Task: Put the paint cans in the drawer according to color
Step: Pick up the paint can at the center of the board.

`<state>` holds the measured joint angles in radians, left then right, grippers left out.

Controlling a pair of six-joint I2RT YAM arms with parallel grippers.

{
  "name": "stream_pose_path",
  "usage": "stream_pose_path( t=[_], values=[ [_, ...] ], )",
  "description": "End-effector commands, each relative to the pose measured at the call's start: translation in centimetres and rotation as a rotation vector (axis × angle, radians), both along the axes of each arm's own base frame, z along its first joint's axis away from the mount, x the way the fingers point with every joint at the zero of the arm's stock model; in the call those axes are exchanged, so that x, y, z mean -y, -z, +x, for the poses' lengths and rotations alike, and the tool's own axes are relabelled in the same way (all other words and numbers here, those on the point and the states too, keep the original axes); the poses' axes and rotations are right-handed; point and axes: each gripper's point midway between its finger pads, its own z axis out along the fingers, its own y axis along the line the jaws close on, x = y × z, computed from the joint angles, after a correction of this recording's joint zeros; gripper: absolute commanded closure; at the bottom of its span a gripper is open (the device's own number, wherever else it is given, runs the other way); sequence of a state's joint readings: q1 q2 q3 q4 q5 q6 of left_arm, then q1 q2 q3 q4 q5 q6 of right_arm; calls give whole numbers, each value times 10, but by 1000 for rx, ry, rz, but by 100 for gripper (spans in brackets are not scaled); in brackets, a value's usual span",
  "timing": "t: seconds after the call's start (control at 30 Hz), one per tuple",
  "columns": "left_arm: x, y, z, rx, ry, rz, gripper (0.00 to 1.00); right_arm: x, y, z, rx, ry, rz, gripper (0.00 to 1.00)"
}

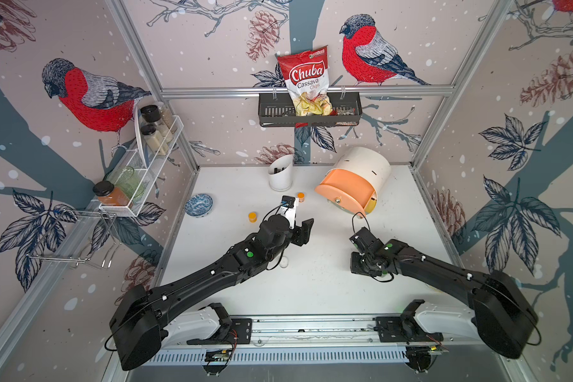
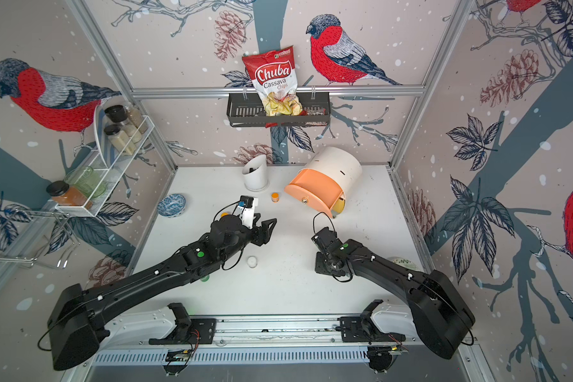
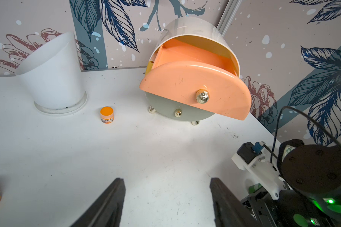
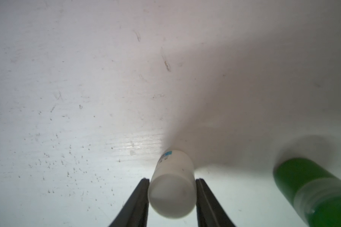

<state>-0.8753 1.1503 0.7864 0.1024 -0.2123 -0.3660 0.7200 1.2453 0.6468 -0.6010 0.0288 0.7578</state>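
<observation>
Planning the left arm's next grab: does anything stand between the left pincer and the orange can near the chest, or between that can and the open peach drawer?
Nothing visible does. Bare table lies between the open left pincer and the orange can, and between that can and the pulled-out peach drawer.

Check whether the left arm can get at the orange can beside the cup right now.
Probably yes. The left gripper stands open and empty, facing the orange can, with only bare table between them. The cup and the drawer flank the can but stand apart from it.
</observation>
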Motion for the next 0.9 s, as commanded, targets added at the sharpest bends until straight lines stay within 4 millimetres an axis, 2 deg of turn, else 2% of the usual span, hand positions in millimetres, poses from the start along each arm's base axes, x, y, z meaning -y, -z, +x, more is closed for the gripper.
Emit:
stream_pose_path(
  t=[0.0, 0.2, 0.4, 0.53, 0.7, 0.87],
  values=[
    [2, -10, 2, 28, 0, -19, 30, -1, -7, 1, 3, -10, -6, 69],
    [0, -10, 2, 30, -5, -17, 30, -2, -18, 5, 18, -10, -9, 77],
    [-1, -10, 2, 32, -7, -15, 30, -4, -40, 10, 38, -19, -8, 79],
    [-3, -9, 2, 32, -13, -9, 30, -2, -52, 5, 27, -33, -26, 79],
    [-3, -11, 1, 37, -14, -12, 30, -3, -87, 13, 92, -30, -11, 79],
    [-3, -9, 2, 32, -13, -8, 30, 1, -139, 33, 199, 0, -23, 83]
  ],
)
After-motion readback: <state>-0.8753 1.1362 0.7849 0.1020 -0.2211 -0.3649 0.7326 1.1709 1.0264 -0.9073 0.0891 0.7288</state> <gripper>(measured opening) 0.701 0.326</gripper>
